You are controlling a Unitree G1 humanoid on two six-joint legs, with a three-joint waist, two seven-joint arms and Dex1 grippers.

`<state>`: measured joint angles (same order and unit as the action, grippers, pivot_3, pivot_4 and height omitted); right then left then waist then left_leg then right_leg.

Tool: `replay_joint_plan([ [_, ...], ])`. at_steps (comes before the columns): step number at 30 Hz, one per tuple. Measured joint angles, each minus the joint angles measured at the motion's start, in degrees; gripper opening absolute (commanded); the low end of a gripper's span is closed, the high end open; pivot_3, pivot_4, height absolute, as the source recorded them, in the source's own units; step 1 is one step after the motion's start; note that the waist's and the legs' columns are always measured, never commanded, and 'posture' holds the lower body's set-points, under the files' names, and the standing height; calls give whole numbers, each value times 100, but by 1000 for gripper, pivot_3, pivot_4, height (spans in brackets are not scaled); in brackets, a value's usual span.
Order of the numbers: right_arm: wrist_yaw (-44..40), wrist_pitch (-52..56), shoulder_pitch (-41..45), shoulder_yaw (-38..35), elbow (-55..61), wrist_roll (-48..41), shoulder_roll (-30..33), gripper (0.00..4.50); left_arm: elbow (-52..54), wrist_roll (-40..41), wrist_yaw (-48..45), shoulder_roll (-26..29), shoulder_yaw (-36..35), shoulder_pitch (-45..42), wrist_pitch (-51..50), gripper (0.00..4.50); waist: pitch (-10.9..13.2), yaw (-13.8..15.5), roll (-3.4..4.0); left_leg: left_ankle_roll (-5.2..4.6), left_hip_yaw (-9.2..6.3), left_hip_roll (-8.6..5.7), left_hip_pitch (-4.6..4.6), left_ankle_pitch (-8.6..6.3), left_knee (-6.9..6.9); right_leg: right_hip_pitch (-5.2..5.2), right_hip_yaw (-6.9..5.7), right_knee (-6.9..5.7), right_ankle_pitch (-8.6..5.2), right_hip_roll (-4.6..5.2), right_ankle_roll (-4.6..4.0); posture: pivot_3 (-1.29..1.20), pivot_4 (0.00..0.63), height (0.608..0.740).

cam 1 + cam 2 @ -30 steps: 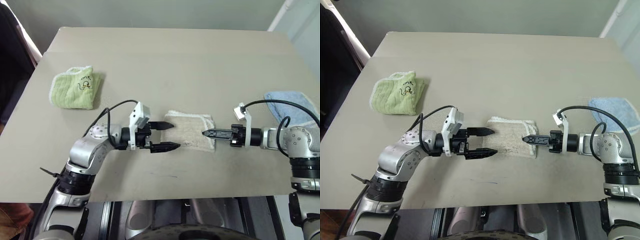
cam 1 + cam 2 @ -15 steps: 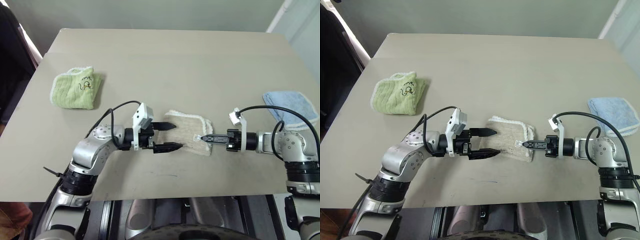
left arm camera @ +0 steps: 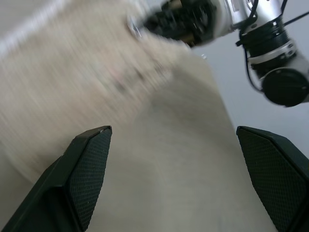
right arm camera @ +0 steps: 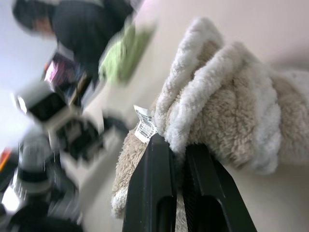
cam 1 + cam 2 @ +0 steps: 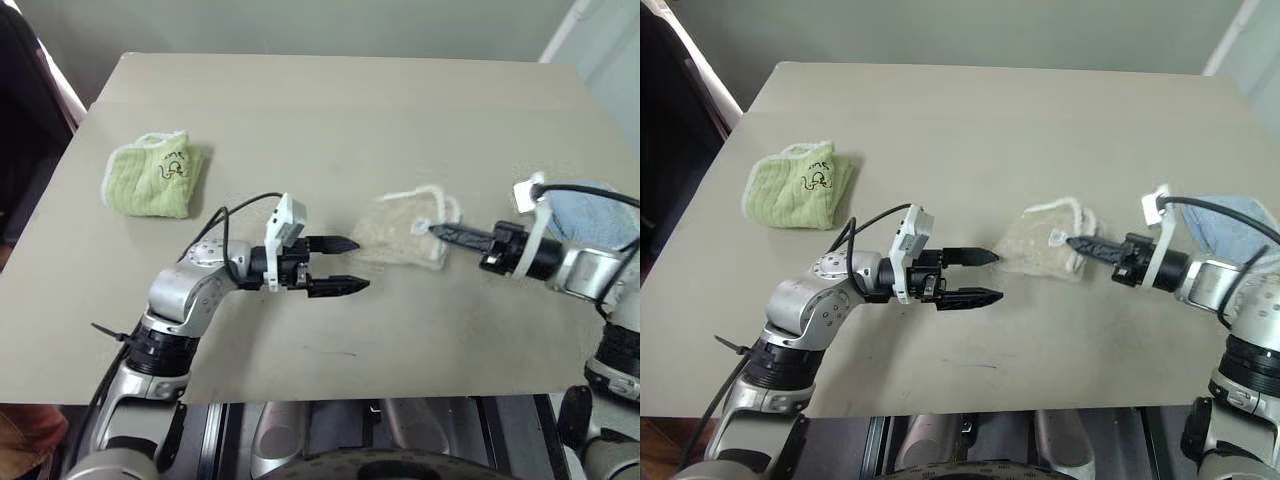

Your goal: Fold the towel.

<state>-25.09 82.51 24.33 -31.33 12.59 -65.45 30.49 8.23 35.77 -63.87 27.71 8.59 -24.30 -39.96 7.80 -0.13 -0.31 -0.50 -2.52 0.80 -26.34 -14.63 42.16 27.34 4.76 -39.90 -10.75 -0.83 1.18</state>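
Far left on the table (image 5: 330,110) sits a small green cloth (image 5: 150,176), folded, with a little printed drawing on top, well apart from the action.

Next along, the left gripper (image 5: 352,264) hovers low over the tabletop, pointing across toward the right — its two black fingers spread wide, nothing between them. In the left wrist view those fingers (image 3: 84,164) stand far apart at either side, with bare table and the tan cloth beyond them.

Centre stage now: the towel (image 5: 405,232), a tan terry bundle with white corded edging, bunched up just right of the table's middle. Its left part rests on the table, close to the left gripper's upper fingertip; whether they touch I cannot tell. Its right edge is pulled up off the surface, the white edging looped above it.

And there's the right gripper (image 5: 437,230), reaching in from the right with its fingers clamped together on that raised edge of the towel. The right wrist view shows it plainly — the two fingers (image 4: 154,183) pressed on a thick fold of fluffy white edging, a small white tag (image 4: 145,126) sticking out right beside them.

Far right, behind the right arm, a light-blue cloth (image 5: 585,212) lies near the table's edge, partly hidden by the arm and its cable.
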Motion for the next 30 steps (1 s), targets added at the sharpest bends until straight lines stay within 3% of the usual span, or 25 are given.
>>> replay_joint_plan([
  [4, 1156, -530, 5, -798, 211, -251, -250, 62, -147, -19, -7, -187, 154, -144, -1, 4500, 0, 33, 0, -6, -1, -2, 1, 2, 0, -2, 1, 0, 2, 4, 5, 0, 150, 697],
  [10, 1929, -1303, -137, -1421, 240, -394, -121, 62, -727, -253, -246, -296, 361, -371, 196, 4500, 4, 39, 7, -8, -3, -3, -3, 1, -1, 1, 4, 0, -23, 6, 59, 0, 150, 697],
  [19, 2503, -2294, -90, -1978, -539, -347, 687, 62, -1252, -541, -582, -434, 421, -409, 712, 4500, 4, 54, 9, -15, -2, -4, -5, -4, -1, 0, 5, 2, -35, 10, 92, 0, 150, 697],
  [30, 2511, -2675, -790, -2137, -1264, -323, 816, 62, -1036, -639, -414, -553, 543, -298, 744, 4500, 5, 72, 18, -18, 0, -5, -5, -4, 0, -4, 7, 3, -37, 13, 105, 0, 150, 697],
])
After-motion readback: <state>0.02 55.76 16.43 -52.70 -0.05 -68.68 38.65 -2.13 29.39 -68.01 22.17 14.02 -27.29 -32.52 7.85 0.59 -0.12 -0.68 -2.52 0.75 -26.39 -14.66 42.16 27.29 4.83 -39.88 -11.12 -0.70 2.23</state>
